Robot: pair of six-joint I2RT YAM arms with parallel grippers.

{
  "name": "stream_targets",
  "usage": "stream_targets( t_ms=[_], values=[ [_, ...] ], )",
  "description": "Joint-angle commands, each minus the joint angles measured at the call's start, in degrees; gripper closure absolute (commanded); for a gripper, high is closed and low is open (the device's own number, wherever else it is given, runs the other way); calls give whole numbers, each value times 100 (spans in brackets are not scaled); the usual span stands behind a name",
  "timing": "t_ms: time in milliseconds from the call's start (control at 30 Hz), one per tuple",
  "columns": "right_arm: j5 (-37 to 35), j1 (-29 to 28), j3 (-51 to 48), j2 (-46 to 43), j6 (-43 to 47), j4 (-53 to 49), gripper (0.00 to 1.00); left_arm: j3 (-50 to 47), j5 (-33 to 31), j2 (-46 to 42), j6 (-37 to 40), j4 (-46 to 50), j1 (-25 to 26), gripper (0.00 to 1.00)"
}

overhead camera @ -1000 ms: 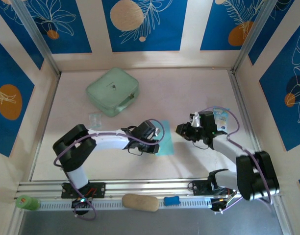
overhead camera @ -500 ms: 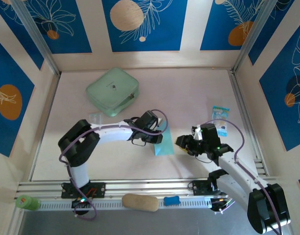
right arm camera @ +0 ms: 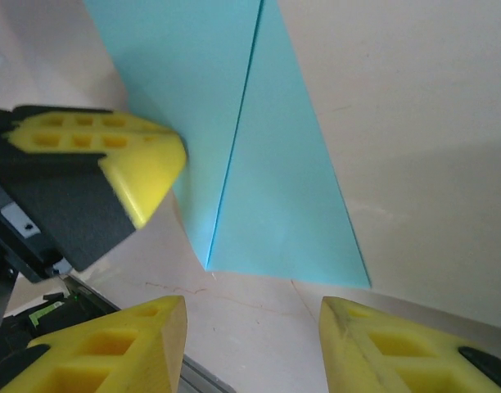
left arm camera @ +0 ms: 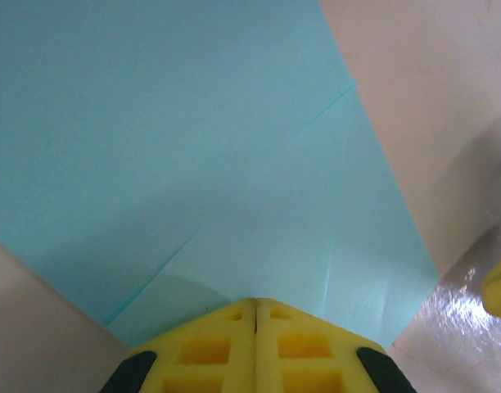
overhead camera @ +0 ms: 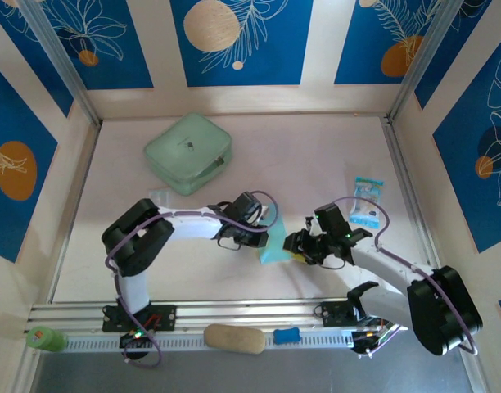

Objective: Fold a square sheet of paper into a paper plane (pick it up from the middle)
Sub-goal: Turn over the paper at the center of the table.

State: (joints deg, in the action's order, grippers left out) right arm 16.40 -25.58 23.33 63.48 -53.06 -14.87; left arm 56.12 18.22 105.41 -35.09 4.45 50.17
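Note:
The square sheet of paper (overhead camera: 276,249) is light cyan and lies folded along a sharp crease near the table's middle front. A paper plane is not yet finished. My left gripper (overhead camera: 262,232) is shut, its yellow fingertips (left arm camera: 234,315) pressed together on top of the sheet (left arm camera: 193,147). In the right wrist view one left finger (right arm camera: 144,168) rests on the paper's left flap (right arm camera: 185,74). My right gripper (overhead camera: 296,244) stands open just right of the sheet's near end. Its jaws (right arm camera: 252,327) hang over bare table short of the paper's near edge (right arm camera: 283,205), holding nothing.
A mint-green case (overhead camera: 189,153) sits at the back left. A printed blue-white packet (overhead camera: 367,201) lies to the right, a small clear packet (overhead camera: 159,197) to the left. On the front rail lie a tan oval object (overhead camera: 234,338), a blue piece (overhead camera: 287,335) and a green item (overhead camera: 44,338).
My right gripper has swung left and nearer, down to the sheet's near end, with its jaws wider. The left gripper has shifted slightly on the paper, which now looks narrower.

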Motion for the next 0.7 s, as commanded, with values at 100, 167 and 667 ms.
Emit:
stream_targets(
  t_ms=[100,167,667],
  values=[
    [-117,-109,195,271,-99,-167,54,-479,246,-130,-282,-60,72,96],
    [-125,-114,242,369,-80,-226,54,-445,203,-135,-265,-25,77,96],
    [308,-288,366,1237,-229,567,55,-441,141,-160,-279,-19,76,96]
  ],
)
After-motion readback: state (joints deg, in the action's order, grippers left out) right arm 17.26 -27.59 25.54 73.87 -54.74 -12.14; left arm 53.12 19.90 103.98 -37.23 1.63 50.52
